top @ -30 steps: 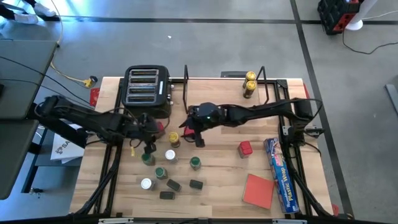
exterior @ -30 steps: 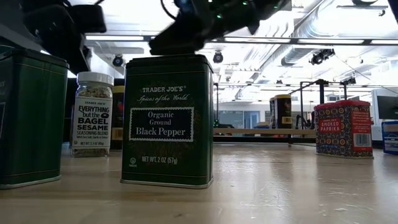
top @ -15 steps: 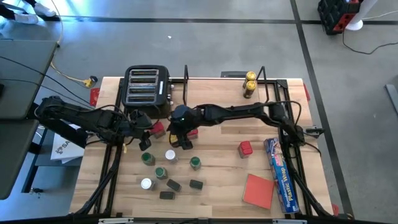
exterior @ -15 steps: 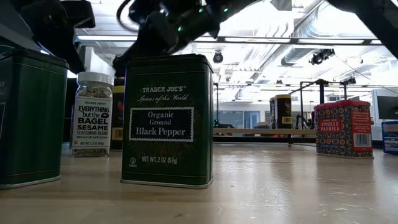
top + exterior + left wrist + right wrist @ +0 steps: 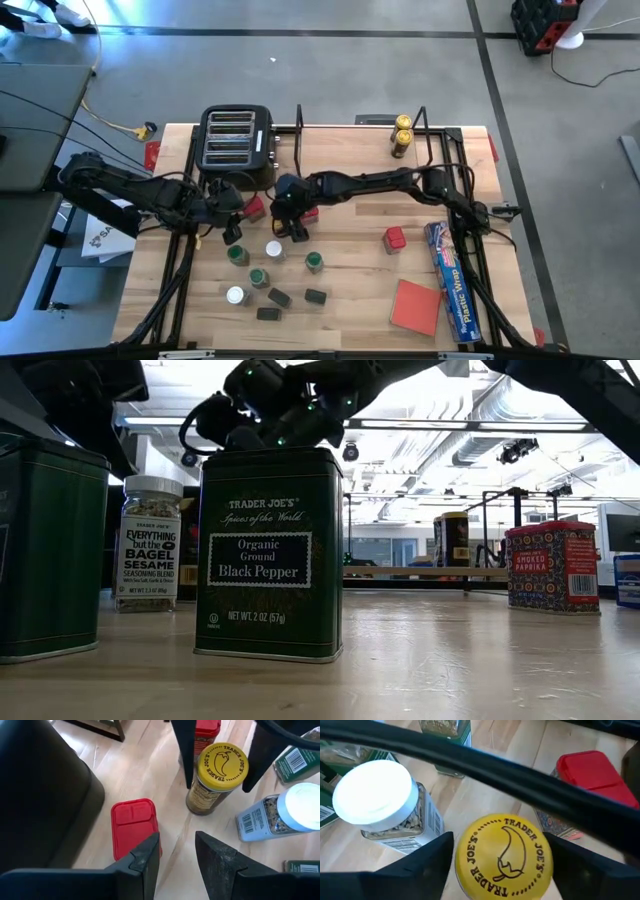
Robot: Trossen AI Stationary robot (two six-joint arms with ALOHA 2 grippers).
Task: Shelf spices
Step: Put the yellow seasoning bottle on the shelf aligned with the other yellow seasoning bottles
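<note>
Glass by the look of it, the yellow-capped jar (image 5: 502, 855) should be light, rigid and slick, best pinched below its cap by the spread right gripper (image 5: 495, 870) straddling it, while the left gripper (image 5: 175, 857) waits nearby, slightly parted and empty.

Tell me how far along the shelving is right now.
Early. Two yellow-topped jars already stand on the shelf. The right gripper has its open fingers either side of another yellow-topped jar, not yet shut on it. The left gripper waits open nearby. Green, white, red and black spices remain on the table.
</note>
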